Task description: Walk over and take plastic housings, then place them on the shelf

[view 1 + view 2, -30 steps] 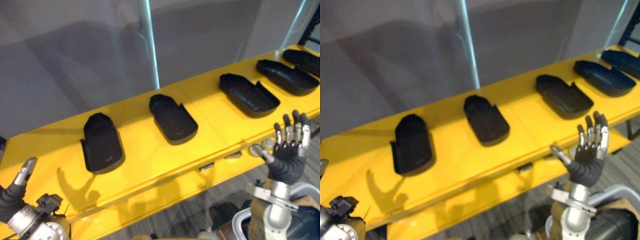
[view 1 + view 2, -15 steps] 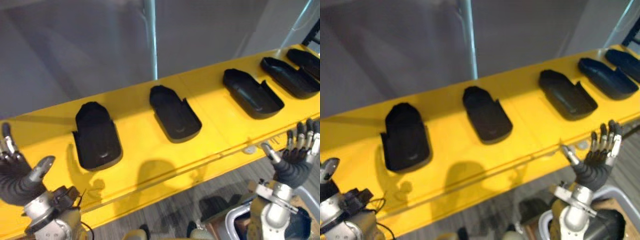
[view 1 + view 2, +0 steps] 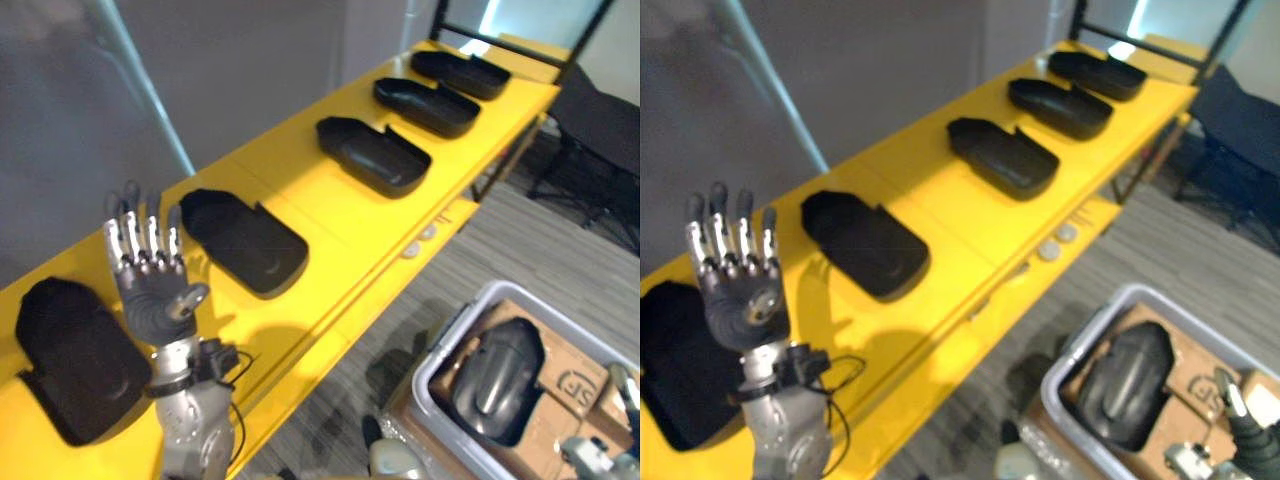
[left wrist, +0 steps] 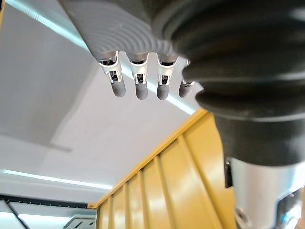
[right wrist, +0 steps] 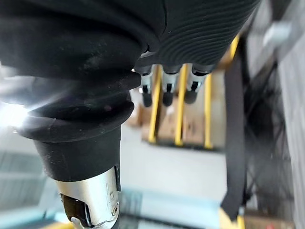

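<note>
Several black plastic housings lie in a row on the yellow shelf (image 3: 330, 215): one at the near left (image 3: 75, 365), then one (image 3: 243, 243), one (image 3: 372, 155) and two more toward the far end (image 3: 425, 105). My left hand (image 3: 152, 298) is raised in front of the shelf between the two nearest housings, fingers (image 4: 138, 81) straight and holding nothing. Another black housing (image 3: 495, 380) rests in a grey bin (image 3: 452, 328) on the floor at the lower right. My right hand (image 3: 1250, 430) shows low beside that bin, its fingers (image 5: 164, 93) straight and empty.
The bin's housing sits on brown cardboard (image 3: 575, 385). A dark cot (image 3: 600, 125) stands past the shelf's far end. A lower yellow ledge (image 3: 420, 245) sticks out below the shelf's front. Grey striped carpet (image 3: 520, 235) lies between shelf and bin.
The camera has swung right, bringing the bin and cot into view. My left hand has moved across in front of the shelf; my right hand has dropped to the lower right corner.
</note>
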Motion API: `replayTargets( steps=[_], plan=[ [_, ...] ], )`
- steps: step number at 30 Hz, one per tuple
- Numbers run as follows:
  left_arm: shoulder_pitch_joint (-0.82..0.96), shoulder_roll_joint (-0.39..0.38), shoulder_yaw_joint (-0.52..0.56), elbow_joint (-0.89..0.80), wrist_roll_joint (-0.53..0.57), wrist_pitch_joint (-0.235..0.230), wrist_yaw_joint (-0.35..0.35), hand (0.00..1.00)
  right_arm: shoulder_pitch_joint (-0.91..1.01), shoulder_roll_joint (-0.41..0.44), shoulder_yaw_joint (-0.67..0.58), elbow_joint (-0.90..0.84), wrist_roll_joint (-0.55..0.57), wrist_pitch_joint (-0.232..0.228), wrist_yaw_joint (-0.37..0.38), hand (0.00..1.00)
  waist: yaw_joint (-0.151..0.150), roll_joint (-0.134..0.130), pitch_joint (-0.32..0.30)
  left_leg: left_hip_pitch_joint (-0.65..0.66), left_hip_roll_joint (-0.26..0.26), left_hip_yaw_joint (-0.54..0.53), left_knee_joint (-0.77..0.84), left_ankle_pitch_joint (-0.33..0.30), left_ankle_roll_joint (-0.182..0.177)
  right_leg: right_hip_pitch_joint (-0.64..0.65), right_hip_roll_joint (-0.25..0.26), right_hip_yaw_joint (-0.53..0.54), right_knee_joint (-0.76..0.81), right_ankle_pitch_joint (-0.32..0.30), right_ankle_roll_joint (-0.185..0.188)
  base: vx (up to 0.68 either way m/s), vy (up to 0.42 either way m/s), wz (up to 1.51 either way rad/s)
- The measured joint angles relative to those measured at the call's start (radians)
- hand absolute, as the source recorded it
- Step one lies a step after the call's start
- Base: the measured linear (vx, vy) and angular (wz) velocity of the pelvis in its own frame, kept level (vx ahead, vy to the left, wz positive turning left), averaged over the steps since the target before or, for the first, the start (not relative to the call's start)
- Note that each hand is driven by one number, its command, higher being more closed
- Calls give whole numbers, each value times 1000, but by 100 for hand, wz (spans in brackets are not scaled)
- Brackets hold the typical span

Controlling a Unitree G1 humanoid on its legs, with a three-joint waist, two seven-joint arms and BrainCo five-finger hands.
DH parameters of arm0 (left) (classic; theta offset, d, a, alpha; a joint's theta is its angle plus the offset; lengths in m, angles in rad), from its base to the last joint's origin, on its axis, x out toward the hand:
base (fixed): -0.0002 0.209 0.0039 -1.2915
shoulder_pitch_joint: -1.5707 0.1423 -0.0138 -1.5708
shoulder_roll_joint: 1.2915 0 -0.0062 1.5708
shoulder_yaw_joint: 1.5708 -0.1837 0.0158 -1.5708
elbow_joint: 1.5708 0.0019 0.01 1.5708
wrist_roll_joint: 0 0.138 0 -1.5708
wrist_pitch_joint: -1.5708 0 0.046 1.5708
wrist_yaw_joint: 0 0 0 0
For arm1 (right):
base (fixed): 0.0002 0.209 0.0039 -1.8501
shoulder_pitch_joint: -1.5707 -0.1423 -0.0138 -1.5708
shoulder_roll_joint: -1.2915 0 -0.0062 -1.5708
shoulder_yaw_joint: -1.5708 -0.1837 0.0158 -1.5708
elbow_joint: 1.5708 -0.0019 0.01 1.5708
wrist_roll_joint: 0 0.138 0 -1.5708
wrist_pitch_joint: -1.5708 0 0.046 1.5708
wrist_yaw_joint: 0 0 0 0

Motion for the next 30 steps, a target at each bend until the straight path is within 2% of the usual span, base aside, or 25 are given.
replayTargets(
  steps=[1, 3, 5, 6, 8, 9, 10, 11, 13, 15, 16, 18, 20, 21, 22, 23, 24, 25, 26, 27, 28, 30],
  plan=[
    [0, 1, 2, -1, 3, 10, 18, 0, -9, -1, 19, 0, -1, -6, 6, 0, 5, -1, 1, -5, -6, -23, 15, -1, 2, -4, 2, 12, 1, 1, 0, -37, -18, -55],
    [29, 0, 19, -3, 29, 32, 64, 0, -77, -25, 104, 0, 0, -12, 44, 0, 55, -3, 9, -53, -17, -183, 138, -29, 48, -27, 13, 93, 12, 2, -8, -56, -17, -98],
    [93, -5, 54, -11, 34, 55, 84, 0, -178, -95, 176, 3, 1, -10, 96, 0, 97, 17, 40, -102, -35, -343, 272, -81, 68, -37, 30, 170, 14, 8, -11, -59, 90, -126],
    [136, -4, 68, -19, 34, 59, 84, 0, -233, -140, 205, 4, 20, -9, 120, 0, 113, 49, 40, -104, -34, -397, 288, -116, 57, -52, 48, 194, 16, 16, -18, -76, 161, -95],
    [167, -6, 94, -44, 35, 60, 83, 0, -295, -174, 237, 6, 41, -7, 143, 0, 117, 69, 43, -114, -32, -402, 269, -143, 38, -85, 56, 200, 16, 28, -1, -95, 160, -33],
    [162, -6, 118, -51, 38, 55, 83, 0, -340, -181, 257, 9, 46, -7, 154, 0, 127, 63, 51, -123, -45, -400, 238, -147, 33, -115, 44, 201, 13, 42, 12, -132, 152, -8],
    [144, -4, 148, -51, 39, 46, 84, 0, -380, -184, 280, 18, 59, -1, 154, 0, 142, 48, 66, -138, -59, -397, 226, -147, 32, -142, 28, 213, 8, 59, 27, -112, 99, -5],
    [137, -4, 164, -51, 41, 40, 84, 0, -402, -187, 286, 27, 58, 5, 154, 0, 146, 35, 80, -150, -65, -396, 231, -145, 30, -146, 19, 213, 3, 68, 27, -139, 103, -10],
    [92, 7, 195, -43, 68, -7, 81, 0, -486, -219, 292, 61, 62, 33, 150, 0, 164, 2, 122, -198, -75, -392, 274, -147, 31, -175, 2, 181, 10, 77, 18, -130, 78, 2],
    [5, 38, 182, -37, 91, -53, 82, 0, -528, -245, 296, 83, 70, 35, 141, 0, 161, -3, 144, -241, -85, -404, 313, -149, 30, -220, -6, 151, 66, 74, 23, -94, 34, 20],
    [-66, 70, 160, -33, 141, -76, 83, 0, -556, -257, 308, 100, 70, 53, 110, 0, 162, 1, 168, -245, -92, -405, 342, -155, 21, -238, 0, 140, 122, 66, 34, -68, 14, 10],
    [-143, 109, 120, -39, 186, -86, 73, 0, -558, -250, 319, 100, 77, 74, 72, 0, 154, 22, 191, -241, -92, -409, 413, -181, 27, -240, 12, 130, 184, 51, 48, -42, 24, -25],
    [-159, 116, 118, -71, 190, -75, 51, 0, -509, -218, 315, 97, 90, 81, 65, 0, 145, 36, 200, -226, -82, -389, 473, -214, 33, -240, 37, 169, 220, 51, 49, -62, 98, -91],
    [-151, 116, 123, -87, 178, -60, 40, 0, -437, -191, 313, 89, 102, 80, 75, 0, 141, 36, 202, -194, -76, -348, 485, -238, 54, -240, 56, 179, 243, 54, 48, -84, 104, -128],
    [-139, 114, 128, -90, 174, -54, 38, 0, -399, -177, 308, 82, 106, 77, 91, 0, 142, 36, 203, -173, -70, -316, 479, -252, 63, -241, 59, 168, 252, 59, 42, -142, 84, -155],
    [-99, 113, 144, -99, 176, -40, 39, 0, -341, -157, 298, 73, 106, 62, 138, 0, 143, 33, 204, -137, -54, -256, 453, -267, 80, -235, 69, 149, 231, 101, 18, -185, 78, -170],
    [-55, 108, 176, -108, 184, -19, 41, 0, -309, -149, 296, 68, 110, 47, 198, 0, 138, 32, 205, -118, -36, -194, 425, -262, 89, -220, 67, 94, 188, 122, -39, -200, 66, -167],
    [-39, 103, 187, -103, 184, -10, 40, 0, -300, -149, 296, 67, 115, 35, 225, 0, 138, 32, 206, -113, -28, -166, 422, -259, 93, -232, 63, 41, 245, 78, -58, -195, 63, -147],
    [-11, 84, 207, -100, 184, 11, 39, 0, -301, -149, 294, 67, 120, 21, 273, 0, 141, 29, 205, -101, -17, -118, 412, -250, 97, -240, 44, -39, 376, -26, -87, -170, 48, -111],
    [6, 68, 226, -97, 184, 26, 39, 0, -311, -148, 298, 67, 116, 11, 308, 0, 145, 24, 202, -93, -14, -88, 399, -234, 104, -231, 11, -97, 465, -109, -92, -154, 43, -97],
    [12, 66, 237, -97, 184, 31, 38, 0, -322, -147, 299, 67, 114, 10, 319, 0, 149, 20, 200, -95, -13, -73, 392, -225, 104, -228, -11, -123, 501, -144, -94, -138, -4, -82],
    [28, 64, 263, -92, 185, 60, 39, 0, -384, -148, 301, 79, 82, 11, 326, 0, 180, 7, 194, -98, -8, -15, 356, -189, 98, -199, -98, -211, 584, -231, -108, -155, -95, -77]
  ],
)
